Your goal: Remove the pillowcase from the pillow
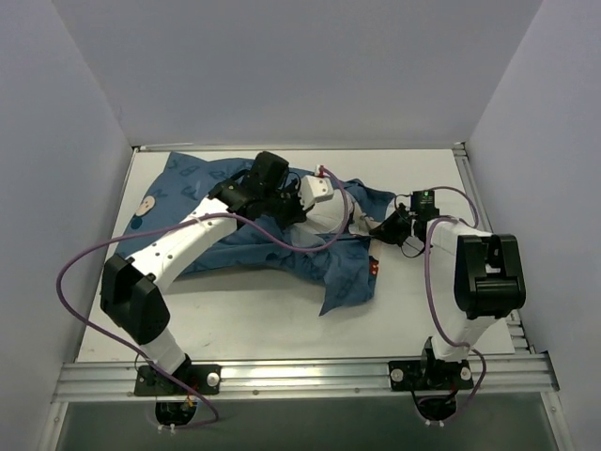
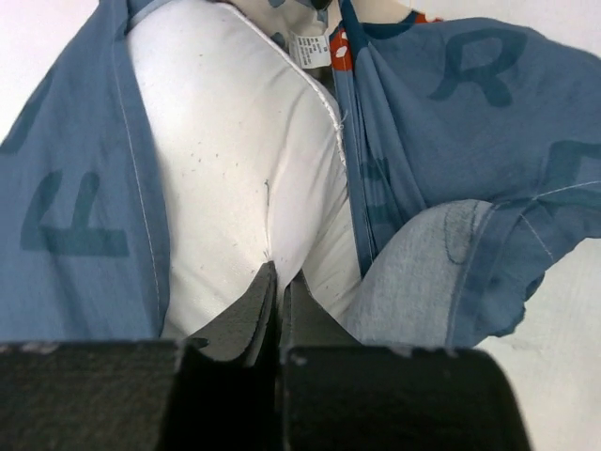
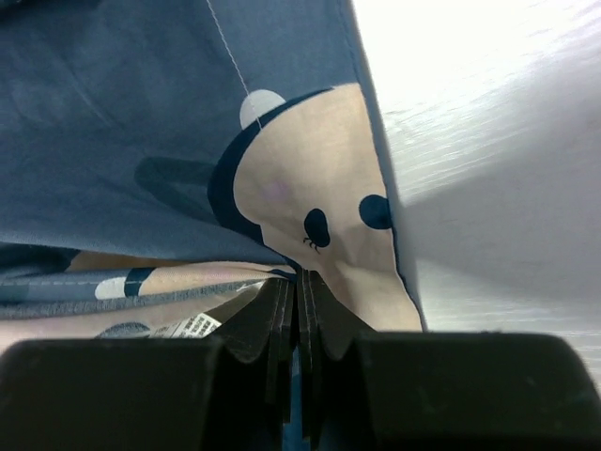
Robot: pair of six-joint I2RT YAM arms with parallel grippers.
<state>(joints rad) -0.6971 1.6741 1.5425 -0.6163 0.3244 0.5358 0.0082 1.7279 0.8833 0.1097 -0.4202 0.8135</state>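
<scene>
Folds of the blue pillowcase [image 2: 75,188] crowd both sides of my left gripper [image 2: 279,279], which is pinched tight on the white pillow [image 2: 235,169] bulging from the opening. My right gripper [image 3: 299,282] is clamped on the pillowcase's printed edge, with the table [image 3: 488,113] to its right.

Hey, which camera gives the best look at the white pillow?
Left wrist: the pillow fills mid-frame, bared from the pillowcase and pinched by the left gripper. The top view shows just a small white patch under the arms. The right wrist shows only pillowcase and table.
</scene>
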